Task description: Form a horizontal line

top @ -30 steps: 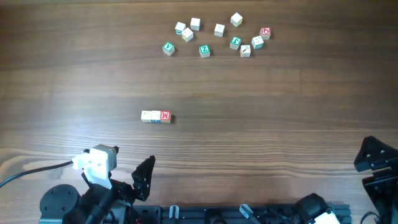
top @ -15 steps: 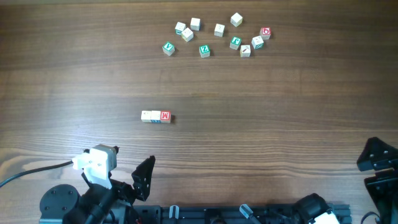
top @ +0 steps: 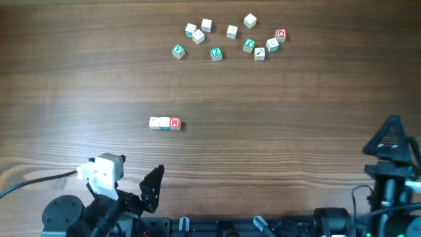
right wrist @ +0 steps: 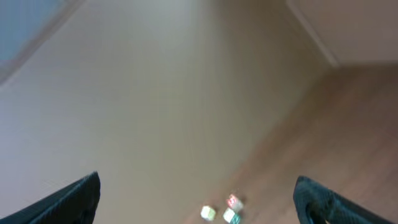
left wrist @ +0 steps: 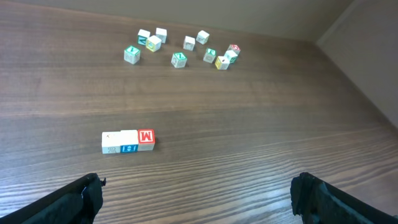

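While both arms hang back, three pale wooden letter cubes (left wrist: 129, 140) touch in a row on the wood desk (left wrist: 249, 112).
Left fingers (left wrist: 78, 199) spread wide, empty; right fingers (right wrist: 74, 199) likewise.

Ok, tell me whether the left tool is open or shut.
Open: the left tool shows fingertips far apart in its wrist view, nothing between them.

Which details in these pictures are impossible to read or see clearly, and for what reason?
- Letters on the far loose cubes: too small in the overhead view.
- Mark on the leftmost cube of the row of three: too faint in the left wrist view.
- The row itself: outside the right wrist view, which is blurred and aimed mostly at the wall.
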You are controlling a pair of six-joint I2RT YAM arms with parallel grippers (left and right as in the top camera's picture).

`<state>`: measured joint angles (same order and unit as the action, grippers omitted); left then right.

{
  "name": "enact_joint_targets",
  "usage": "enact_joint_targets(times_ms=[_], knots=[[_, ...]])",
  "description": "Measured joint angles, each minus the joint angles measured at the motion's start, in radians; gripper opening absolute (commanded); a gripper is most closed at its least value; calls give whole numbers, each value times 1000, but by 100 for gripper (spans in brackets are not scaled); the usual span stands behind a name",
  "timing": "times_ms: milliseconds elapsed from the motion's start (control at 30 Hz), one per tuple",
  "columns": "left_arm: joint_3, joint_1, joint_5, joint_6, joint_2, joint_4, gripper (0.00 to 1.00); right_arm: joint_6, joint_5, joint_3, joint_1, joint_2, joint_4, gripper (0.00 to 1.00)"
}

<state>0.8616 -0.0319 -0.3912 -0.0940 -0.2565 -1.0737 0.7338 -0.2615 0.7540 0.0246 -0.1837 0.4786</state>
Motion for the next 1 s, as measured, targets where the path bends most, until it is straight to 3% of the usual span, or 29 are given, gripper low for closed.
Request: enact_joint_targets(times_ms=[167, 400, 700, 833, 1000], knots=[[0, 0, 0, 0, 1, 0, 100, -86, 176, -242, 107, 119, -281, 100], [0, 0, 0, 0, 1, 0, 100, -110, 235, -507, 111, 162, -616, 100], [0, 0, 0, 0, 1, 0, 100, -37, 195, -715, 111, 163, -636, 100], [0, 0, 0, 0, 1, 0, 100, -18, 165, -748, 111, 164, -503, 100], [0, 0, 0, 0, 1, 0, 100, -111, 159, -748, 111, 164, -493, 100]])
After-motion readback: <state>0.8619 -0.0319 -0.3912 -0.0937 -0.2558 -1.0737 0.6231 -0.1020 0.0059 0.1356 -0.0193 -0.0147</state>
